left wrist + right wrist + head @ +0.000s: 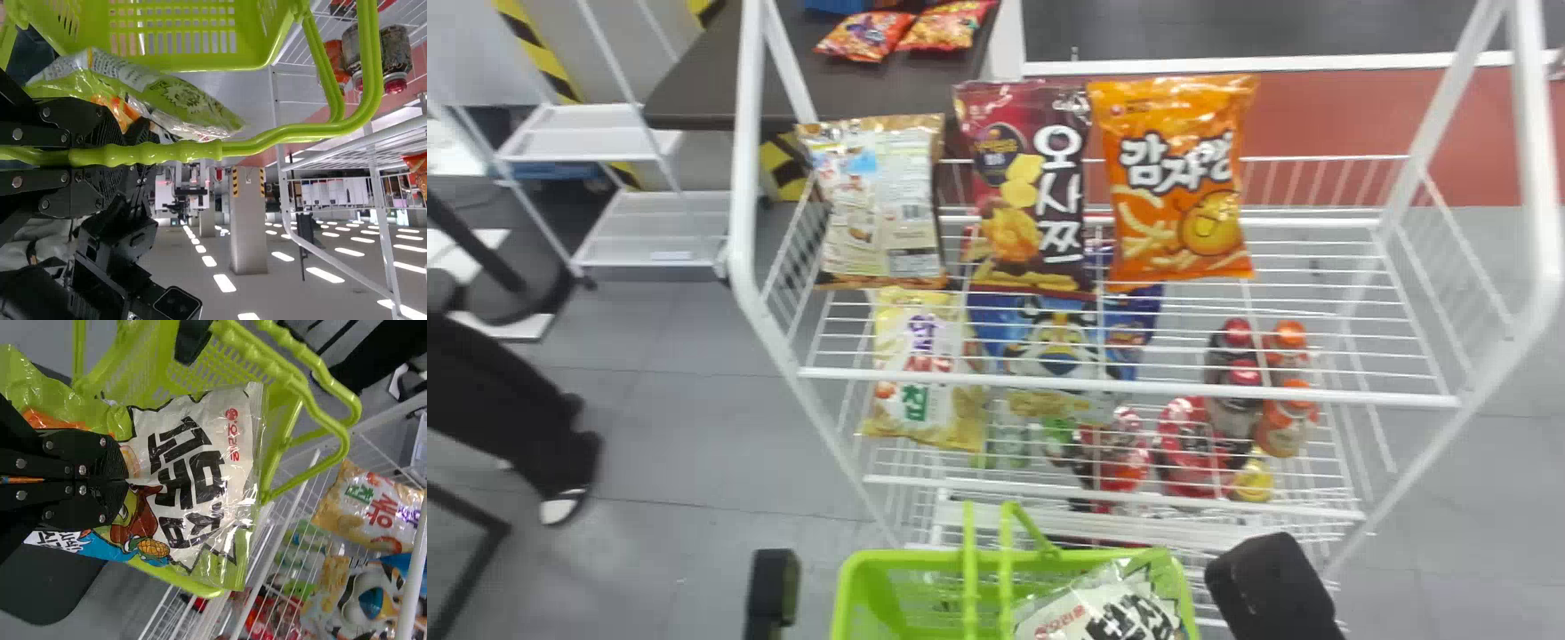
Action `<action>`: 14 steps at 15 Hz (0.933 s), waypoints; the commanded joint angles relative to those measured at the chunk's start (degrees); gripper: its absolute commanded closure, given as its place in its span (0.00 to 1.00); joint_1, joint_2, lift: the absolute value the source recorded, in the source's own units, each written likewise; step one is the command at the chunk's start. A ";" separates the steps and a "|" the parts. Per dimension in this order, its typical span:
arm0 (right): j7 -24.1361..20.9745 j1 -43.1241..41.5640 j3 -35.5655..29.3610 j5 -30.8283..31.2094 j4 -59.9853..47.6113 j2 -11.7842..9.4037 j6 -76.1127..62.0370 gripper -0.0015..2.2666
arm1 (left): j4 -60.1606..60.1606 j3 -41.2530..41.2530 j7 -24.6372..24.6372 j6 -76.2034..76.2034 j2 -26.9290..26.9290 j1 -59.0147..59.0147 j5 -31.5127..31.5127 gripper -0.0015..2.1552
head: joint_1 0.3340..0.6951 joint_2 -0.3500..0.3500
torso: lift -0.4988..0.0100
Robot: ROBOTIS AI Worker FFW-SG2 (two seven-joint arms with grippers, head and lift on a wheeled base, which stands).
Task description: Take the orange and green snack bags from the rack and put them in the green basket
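Note:
In the head view my left gripper (772,591) is at the bottom edge, left of the green basket (907,558). In the left wrist view that gripper (143,155) is shut on the basket's handle (267,139). My right gripper (1272,582) is right of the basket in the head view; in the right wrist view the same gripper (125,480) is shut on the green snack bag (200,463), which overlaps the basket (150,370). The orange snack bag (1178,178) stands at the right of the bags on the rack's (1129,391) upper shelf.
A maroon bag (1027,187) and a bag with its back showing (885,200) stand left of the orange one. Lower down are a yellow bag (925,369), a blue bag (1049,342) and several bottles (1288,418). White rack posts (1529,160) rise at both sides.

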 commanded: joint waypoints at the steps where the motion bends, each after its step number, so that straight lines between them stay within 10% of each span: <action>1: 0.48 -1.82 2.19 -0.06 2.51 1.90 -0.30 0.99 | -0.01 -0.27 0.03 0.00 0.08 0.00 -0.09 1.00 | 1.00 0.82 | 0.98; 14: 4.88 -10.52 4.39 -4.55 22.20 6.47 -6.62 0.99 | -0.01 -1.06 -0.32 0.00 0.25 -0.53 -0.71 1.00 | 1.00 1.00 | 0.98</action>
